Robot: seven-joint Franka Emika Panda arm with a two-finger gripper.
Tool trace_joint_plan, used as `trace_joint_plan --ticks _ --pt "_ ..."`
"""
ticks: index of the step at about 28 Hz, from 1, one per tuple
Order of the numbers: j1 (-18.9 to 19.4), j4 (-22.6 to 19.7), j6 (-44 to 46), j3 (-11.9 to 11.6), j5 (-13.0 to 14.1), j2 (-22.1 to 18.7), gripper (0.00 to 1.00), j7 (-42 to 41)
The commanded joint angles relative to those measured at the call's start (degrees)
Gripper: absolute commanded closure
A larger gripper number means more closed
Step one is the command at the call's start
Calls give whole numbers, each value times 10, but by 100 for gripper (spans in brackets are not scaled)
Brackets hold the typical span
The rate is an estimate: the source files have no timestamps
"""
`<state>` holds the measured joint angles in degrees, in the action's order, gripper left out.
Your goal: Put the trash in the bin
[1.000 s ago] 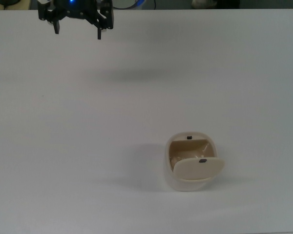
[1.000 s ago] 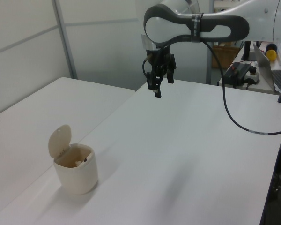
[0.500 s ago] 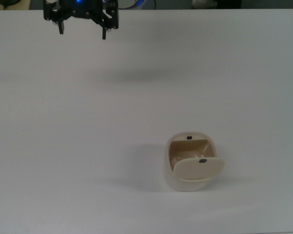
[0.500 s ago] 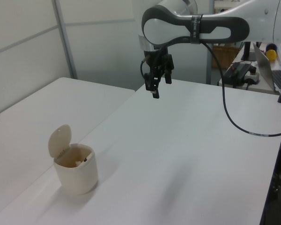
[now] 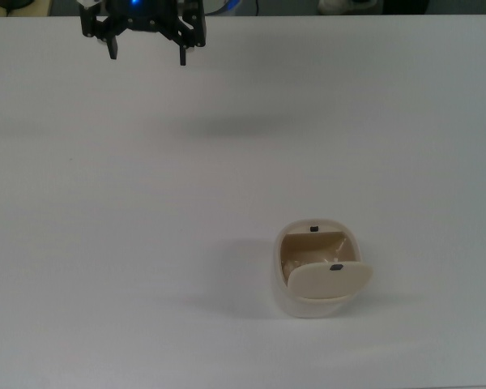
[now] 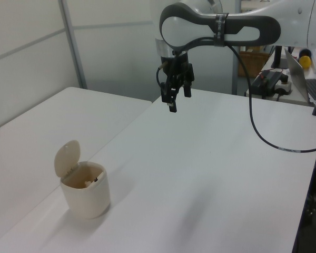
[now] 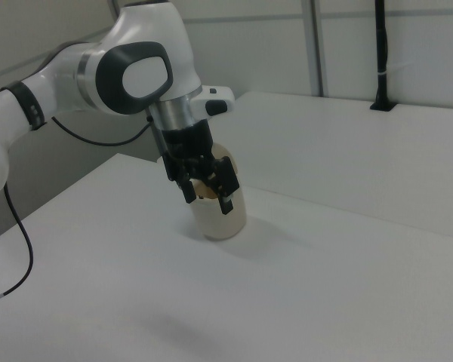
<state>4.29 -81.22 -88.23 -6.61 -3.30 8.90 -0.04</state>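
End effector (image 5: 147, 57) up in the air over the far edge of the white counter (image 5: 146, 243), at the top view's upper left. Fingers apart, nothing between them; both black fingertips (image 5: 182, 59) point down. In the left view the end effector (image 6: 177, 101) hangs from the white arm (image 6: 221, 29), which comes in from the left view's right. A black cable (image 6: 263, 126) loops down from the arm to the counter edge.

Bin (image 5: 316, 271) sits on the counter in the top view's lower right, well apart from the end effector. Its flap lid (image 5: 330, 280) is swung open, tilted up on one side, small dark mark on the lid and another on the rim. In the left view the bin (image 6: 85, 191) is near the counter's lower left corner, lid (image 6: 67, 158) standing upright at its left.

Trash (image 6: 87, 183) lies inside the bin: a pale off-white bit showing just below the rim in the left view. In the top view the lid covers most of the opening and only a light patch (image 5: 292, 265) shows inside.

In the right view the end effector (image 7: 205, 197) is in front of the bin (image 7: 225, 215) and hides part of it; the other views show them apart. Second white table (image 7: 362, 143) behind, with a black post (image 7: 380, 53) on it.
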Motion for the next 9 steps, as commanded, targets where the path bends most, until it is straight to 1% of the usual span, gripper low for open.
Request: trace_joint_plan --ticks 1,9 --pt "2 -1 6 -6 12 -8 0 6" --pt "2 -2 7 -5 11 -8 0 7"
